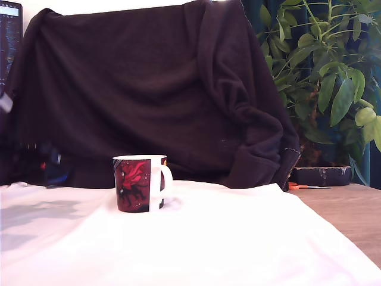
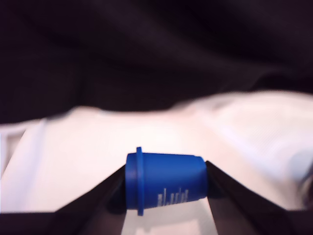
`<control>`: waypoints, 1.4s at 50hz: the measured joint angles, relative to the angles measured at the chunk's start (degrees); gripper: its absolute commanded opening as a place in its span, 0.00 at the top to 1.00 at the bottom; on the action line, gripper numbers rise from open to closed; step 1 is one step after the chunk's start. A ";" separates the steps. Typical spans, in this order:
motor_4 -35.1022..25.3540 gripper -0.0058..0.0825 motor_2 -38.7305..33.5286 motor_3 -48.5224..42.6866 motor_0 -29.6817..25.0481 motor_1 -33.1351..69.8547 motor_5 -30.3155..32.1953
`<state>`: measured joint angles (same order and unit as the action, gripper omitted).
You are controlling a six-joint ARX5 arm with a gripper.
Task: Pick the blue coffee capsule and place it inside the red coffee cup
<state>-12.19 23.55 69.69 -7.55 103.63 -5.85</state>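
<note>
**Claw clamped on blue coffee capsule, cup waiting apart**

Claw [image 2: 165, 183] closed on the blue coffee capsule [image 2: 165, 181], one dark finger [image 2: 93, 208] against the wide rim end, the other against the narrow base. Capsule held on its side between them, rim toward one finger, small white print along the lower wall. Seen clearly only in the wrist view; claw and capsule dark and blurred at the exterior view's far left. Beneath and beyond the capsule, white cloth [image 2: 98, 147], blurred, then a dark backdrop.

Red coffee cup [image 1: 140, 183] upright on the same white cloth [image 1: 196, 244] spread over the tabletop, a little toward the exterior view's left of centre. White rim and white handle, handle turned toward the exterior view's right; side printed in red and black with a dark figure. Inside of the cup not visible from this angle.

Behind the cup, a large dark fabric [image 1: 149, 89] draped across the background. Toward the exterior view's right, a leafy green plant [image 1: 327, 71] in a dark pot [image 1: 321, 176], with bare wooden tabletop [image 1: 351, 208] past the cloth's edge and something small and orange [image 1: 296, 186] lying near the pot. At the exterior view's far left edge, part of a screen [image 1: 9, 36].
</note>
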 measured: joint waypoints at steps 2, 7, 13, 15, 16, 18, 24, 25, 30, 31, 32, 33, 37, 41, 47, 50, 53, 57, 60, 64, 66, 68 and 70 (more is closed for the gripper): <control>-1.20 0.65 0.00 0.79 -0.17 -1.40 -1.22; -3.98 0.65 0.00 2.36 -1.14 -5.44 -3.80; -6.95 0.65 0.00 3.10 -3.19 -8.66 -6.32; -7.96 0.65 0.00 3.58 -3.93 -8.83 -7.43; -8.48 0.65 0.00 3.65 -4.42 -8.90 -7.82; -9.11 0.65 0.00 3.63 -5.35 -8.90 -9.07; -9.46 0.65 0.00 3.61 -8.94 -8.90 -10.36; -9.46 0.65 0.00 3.58 -9.79 -8.90 -10.36; -9.73 0.65 0.02 2.93 -13.11 -8.90 -10.38; -9.77 0.65 0.02 2.64 -13.66 -8.90 -10.38; -9.81 0.65 0.02 2.34 -14.23 -8.90 -10.38; -9.79 0.65 0.02 2.01 -14.73 -8.90 -10.38; -8.96 0.65 0.02 0.35 -16.13 -8.90 -9.68; -7.87 0.65 0.02 -1.05 -16.94 -8.90 -8.52; -5.66 0.63 0.02 -1.88 -17.11 -8.90 -7.61; -4.35 0.49 0.17 -2.56 -17.09 -8.90 -6.14; -4.00 0.27 0.76 -4.48 -17.09 -8.90 -5.77; -3.96 0.16 2.78 -8.87 -17.09 -8.90 -3.72; -4.17 0.16 4.35 -11.17 -17.18 -8.90 -2.54; -4.28 0.16 5.40 -11.47 -17.64 -8.90 -0.85; -4.28 0.16 5.62 -11.50 -17.99 -8.90 0.22; -4.28 0.16 5.70 -11.54 -18.32 -8.90 0.81; -4.28 0.16 5.75 -11.63 -18.80 -8.90 1.33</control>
<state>-16.47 29.30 58.06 -26.35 94.74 -4.51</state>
